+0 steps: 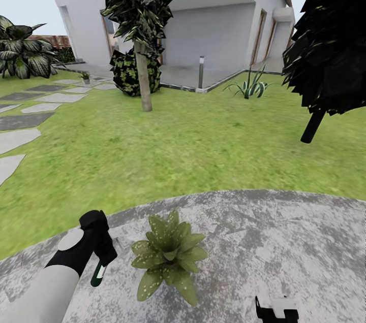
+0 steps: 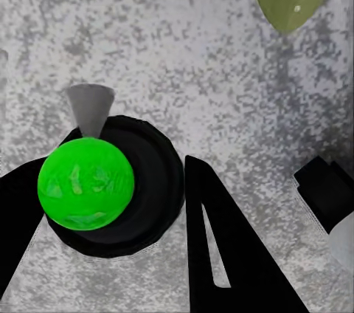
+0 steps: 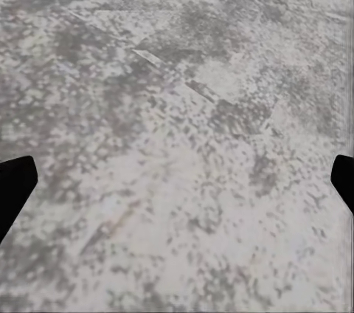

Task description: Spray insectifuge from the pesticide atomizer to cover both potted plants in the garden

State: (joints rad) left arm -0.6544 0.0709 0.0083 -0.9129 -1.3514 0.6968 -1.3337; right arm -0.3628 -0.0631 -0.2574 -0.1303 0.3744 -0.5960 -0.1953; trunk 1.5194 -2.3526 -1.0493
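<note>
On the grey patio [image 1: 284, 241], my left gripper [image 1: 101, 254] is clamped around the green spray bottle [image 1: 98, 273], held just beside the speckled potted plant [image 1: 169, 257]. My right gripper [image 1: 276, 311] hangs over bare paving, its fingertips [image 3: 15, 184] spread wide apart.

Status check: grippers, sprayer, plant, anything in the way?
Left gripper shut on pesticide atomizer, beside potted plant. Leaves specked white. Right gripper open over patio. Nothing between.

Round grey paved patio [image 1: 284, 241] amid lawn [image 1: 168, 150] — one speckled potted plant [image 1: 169, 256] on it, pot seemingly hidden
</note>
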